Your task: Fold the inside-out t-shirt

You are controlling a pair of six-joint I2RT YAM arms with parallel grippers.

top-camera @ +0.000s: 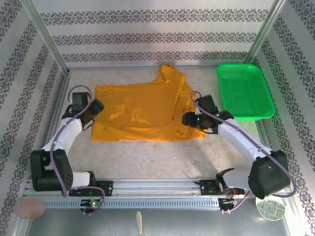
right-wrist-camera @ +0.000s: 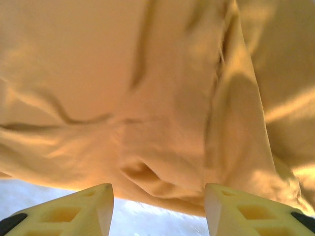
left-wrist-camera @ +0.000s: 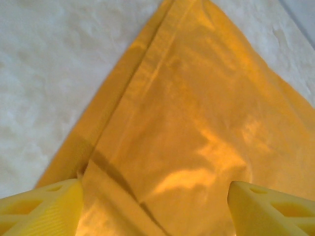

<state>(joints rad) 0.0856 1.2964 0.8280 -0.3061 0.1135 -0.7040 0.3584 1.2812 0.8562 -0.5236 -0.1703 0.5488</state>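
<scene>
One mustard-orange t-shirt (top-camera: 142,110) is counted at the centre of the single desk (top-camera: 162,157), and one green basket (top-camera: 243,91) at two o'clock. Two arms are counted, the left arm (top-camera: 66,137) at eight o'clock and the right arm (top-camera: 241,140) at four, with two claws: the left claw (top-camera: 96,109) and the right claw (top-camera: 189,119). One pinkish lump (top-camera: 31,208) is seen at seven o'clock and one round disc (top-camera: 270,208) at five.

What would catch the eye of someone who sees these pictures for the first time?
The mustard-orange t-shirt, spread out in the middle of the table, stands out most. A bright green basket sits at the far right of the table. The left gripper and the right gripper, both open, are at the shirt's left and right edges.
</scene>
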